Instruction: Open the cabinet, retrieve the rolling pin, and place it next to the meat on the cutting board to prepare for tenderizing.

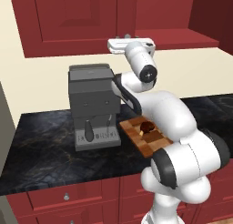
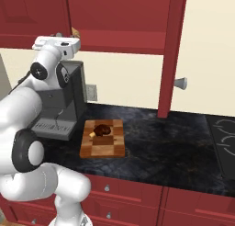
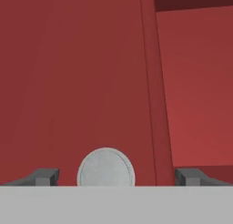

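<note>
The dark-red cabinet [image 1: 77, 16] hangs above the counter. Its right door [image 2: 172, 50] stands swung out with its silver knob [image 2: 180, 83] facing right, and its left door [image 3: 82, 82] is closed. My gripper [image 3: 117, 175] is open at the left door's lower edge, with that door's round knob [image 3: 106, 169] between the fingers and not clamped. The hand [image 1: 132, 44] is raised above the coffee machine. A small tan tip [image 2: 75, 33] shows by the hand; I cannot tell whether it is the rolling pin. The meat [image 2: 102, 128] lies on the checkered cutting board [image 2: 112, 147].
A grey coffee machine [image 1: 93, 104] stands on the dark counter [image 1: 41, 141], just left of the board. Red drawers [image 1: 66, 196] with silver knobs run below the counter edge. A stovetop [image 2: 225, 138] lies at the far right.
</note>
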Motion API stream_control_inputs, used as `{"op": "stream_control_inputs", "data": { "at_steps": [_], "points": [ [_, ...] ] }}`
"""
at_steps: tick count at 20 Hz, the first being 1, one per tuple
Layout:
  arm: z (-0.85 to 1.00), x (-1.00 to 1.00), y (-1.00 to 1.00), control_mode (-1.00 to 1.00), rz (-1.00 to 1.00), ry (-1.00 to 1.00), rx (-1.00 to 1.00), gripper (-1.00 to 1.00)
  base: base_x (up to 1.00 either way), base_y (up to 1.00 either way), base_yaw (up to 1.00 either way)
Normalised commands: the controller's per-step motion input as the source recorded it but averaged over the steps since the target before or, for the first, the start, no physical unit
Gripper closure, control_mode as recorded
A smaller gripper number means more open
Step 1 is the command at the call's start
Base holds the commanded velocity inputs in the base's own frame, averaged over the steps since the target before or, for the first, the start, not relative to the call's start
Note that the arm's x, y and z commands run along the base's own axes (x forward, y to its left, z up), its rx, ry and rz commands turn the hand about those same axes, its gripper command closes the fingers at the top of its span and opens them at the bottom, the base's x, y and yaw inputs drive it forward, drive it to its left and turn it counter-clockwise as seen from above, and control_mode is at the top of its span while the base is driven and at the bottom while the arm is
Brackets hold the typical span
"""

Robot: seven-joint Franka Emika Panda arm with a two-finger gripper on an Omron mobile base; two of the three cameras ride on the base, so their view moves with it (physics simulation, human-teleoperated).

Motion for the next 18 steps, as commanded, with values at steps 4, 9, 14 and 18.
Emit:
{"op": "stream_control_inputs", "data": {
  "at_steps": [4,9,14,18],
  "points": [
    [0.0,0.54,0.15,-1.0,0.0,0.01,-0.01,1.0,0.0,0.0,0.0],
    [0.02,0.44,0.11,-1.0,0.01,0.0,-0.02,1.0,0.0,0.0,0.0],
    [0.15,0.28,0.19,-1.0,0.03,-0.02,-0.12,1.0,0.0,0.0,0.0],
    [0.19,0.11,0.27,-1.0,0.01,-0.02,-0.24,1.0,0.0,0.0,0.0]
  ]
}}
